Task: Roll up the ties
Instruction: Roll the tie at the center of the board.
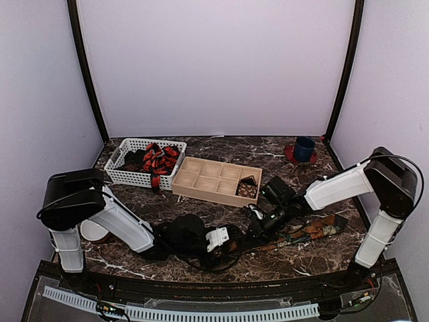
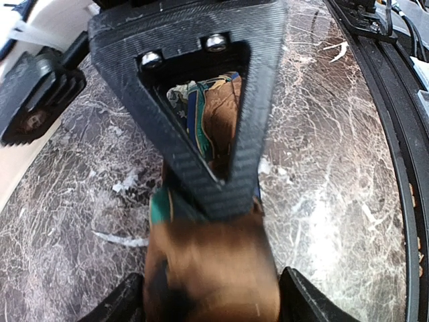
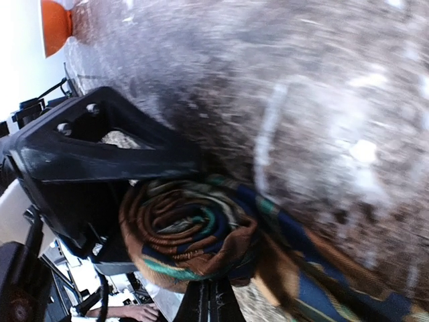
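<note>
Coiled before your right wrist camera, the brown-orange tie (image 3: pixel 188 235) is lying part-rolled on the table (image 1: pixel 201 198), tail trailing rightward. The left gripper (image 2: pixel 211 295) is apparently clamping the coil; the right gripper (image 1: pixel 260 223) closure is unclear. Be keeping the tail taut while turning.

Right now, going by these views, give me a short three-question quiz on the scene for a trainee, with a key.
1. True or false: one compartment of the tray holds a rolled tie.
2. The striped tie lies in: A the basket, B the tray, C the cup.
3. Which gripper has the half-rolled tie between its fingers?
Key: 1 true; 2 A; 3 the left gripper.
</note>
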You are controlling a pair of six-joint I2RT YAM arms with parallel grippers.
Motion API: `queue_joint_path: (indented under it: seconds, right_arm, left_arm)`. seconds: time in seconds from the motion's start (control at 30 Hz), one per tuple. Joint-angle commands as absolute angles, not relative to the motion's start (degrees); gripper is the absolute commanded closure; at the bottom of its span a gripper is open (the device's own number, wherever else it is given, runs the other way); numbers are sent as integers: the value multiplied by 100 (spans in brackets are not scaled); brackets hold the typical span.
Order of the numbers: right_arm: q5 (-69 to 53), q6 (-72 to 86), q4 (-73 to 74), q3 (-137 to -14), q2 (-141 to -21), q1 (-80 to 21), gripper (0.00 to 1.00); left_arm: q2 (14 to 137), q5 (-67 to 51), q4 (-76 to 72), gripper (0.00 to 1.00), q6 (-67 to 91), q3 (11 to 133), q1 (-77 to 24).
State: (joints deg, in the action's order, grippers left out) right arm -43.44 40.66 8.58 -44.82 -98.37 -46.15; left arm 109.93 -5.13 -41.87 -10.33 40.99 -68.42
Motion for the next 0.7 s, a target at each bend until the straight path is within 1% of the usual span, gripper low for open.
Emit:
queue_joint_path:
  seconds: [0.0, 0.3, 0.43, 0.5, 0.6, 0.67]
  right_arm:
    - [-3745, 3866, 1315, -4206, -9914, -4445, 100]
    - [-3541, 3782, 1482, -4290, -10327, -4350, 100]
    - [-3491, 3654, 1565, -4379, -10490, -4350, 100]
    - [-3483, 3586, 1601, -4440, -10551, -4351, 100]
    - [-3521, 3461, 1683, -4557, -10538, -4350, 100]
    - [-3576, 3400, 1698, -4627, -10363, -4348, 100]
  left_arm:
    - [10909, -709, -4076, 30, -973, 4193, -6872]
    - [11373, -670, -4599, 29, -829, 4559, -6872]
    - [11588, -750, -4756, 33, -916, 4758, -6873]
    - [11676, -902, -4708, 40, -915, 4865, -6871]
    - [11671, -868, -4359, 58, -935, 4918, -6871]
    - [11563, -611, -4103, 64, -993, 4791, -6873]
